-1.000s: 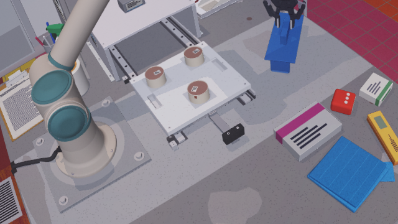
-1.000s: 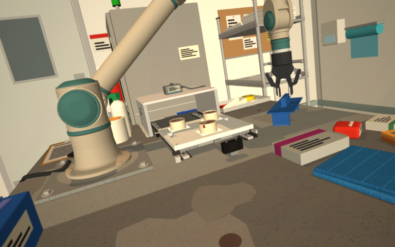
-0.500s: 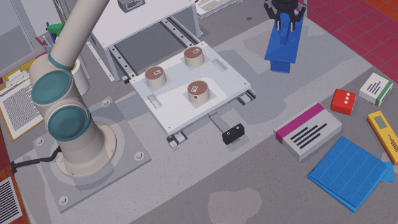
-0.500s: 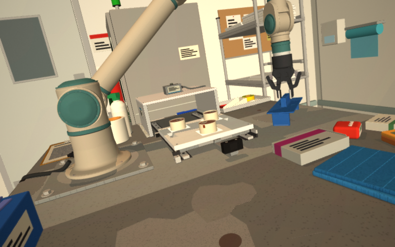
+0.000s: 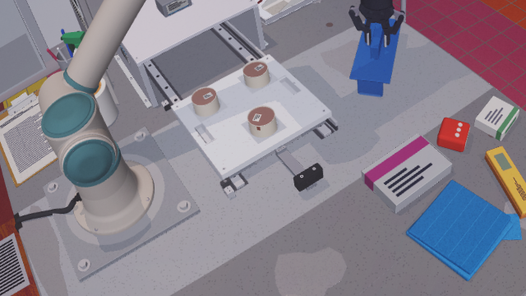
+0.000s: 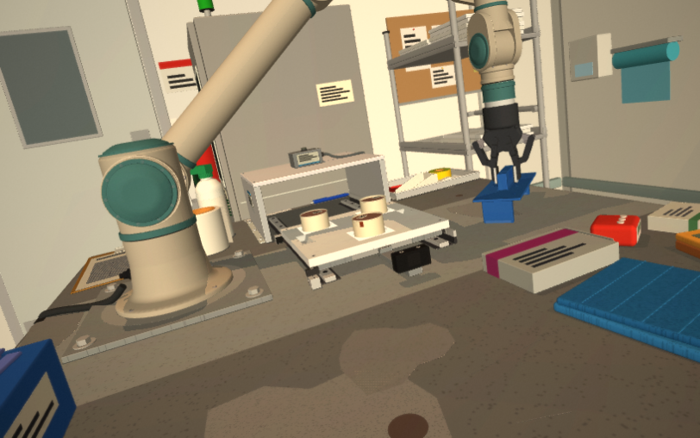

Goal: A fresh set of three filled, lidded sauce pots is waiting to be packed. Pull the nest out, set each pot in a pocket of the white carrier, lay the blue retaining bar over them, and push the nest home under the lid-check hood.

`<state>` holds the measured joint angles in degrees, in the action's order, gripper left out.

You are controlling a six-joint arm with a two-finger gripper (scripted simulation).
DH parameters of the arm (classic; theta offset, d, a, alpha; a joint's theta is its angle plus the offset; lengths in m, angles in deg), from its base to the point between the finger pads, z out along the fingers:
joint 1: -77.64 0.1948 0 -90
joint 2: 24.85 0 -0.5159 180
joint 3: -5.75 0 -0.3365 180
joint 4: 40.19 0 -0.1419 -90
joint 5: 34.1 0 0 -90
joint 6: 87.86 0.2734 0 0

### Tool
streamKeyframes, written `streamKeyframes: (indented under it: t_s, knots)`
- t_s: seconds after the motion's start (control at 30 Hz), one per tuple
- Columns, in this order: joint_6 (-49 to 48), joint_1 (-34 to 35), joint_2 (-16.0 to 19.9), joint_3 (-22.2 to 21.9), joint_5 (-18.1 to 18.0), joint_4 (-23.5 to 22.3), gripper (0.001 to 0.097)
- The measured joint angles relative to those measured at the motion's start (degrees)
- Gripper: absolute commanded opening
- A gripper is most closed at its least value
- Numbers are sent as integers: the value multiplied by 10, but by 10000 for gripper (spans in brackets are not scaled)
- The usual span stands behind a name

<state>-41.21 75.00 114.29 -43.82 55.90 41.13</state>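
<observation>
The blue retaining bar [image 5: 374,57] [image 6: 505,190] rests on a blue stand [image 5: 370,87] to the right of the nest. My gripper [image 5: 376,39] [image 6: 504,175] is down around the bar's raised centre grip, open and holding nothing. The white carrier [image 5: 250,117] [image 6: 364,235] is pulled out in front of the lid-check hood [image 5: 193,28] [image 6: 315,188]. Three lidded sauce pots [image 5: 205,101] [image 5: 255,74] [image 5: 261,121] sit upright in its pockets. The black nest handle [image 5: 307,176] [image 6: 410,258] sticks out at the front.
A blue mat [image 5: 460,228] lies at the right front. A grey box with a magenta stripe [image 5: 406,172], a red block [image 5: 453,134], a white box [image 5: 496,117] and a yellow device [image 5: 507,176] lie near it. The arm base [image 5: 102,193] stands left of the nest.
</observation>
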Motion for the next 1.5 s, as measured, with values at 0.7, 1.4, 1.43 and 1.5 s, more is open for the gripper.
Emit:
streamKeyframes:
  t_s: [0.7,1.4,1.43,1.5]
  knots:
    - [0,0,0,0,0,0,220]
    - [0,0,-2,15,0,18,80]
    - [0,0,-2,19,0,23,80]
    - [0,0,-4,30,0,35,80]
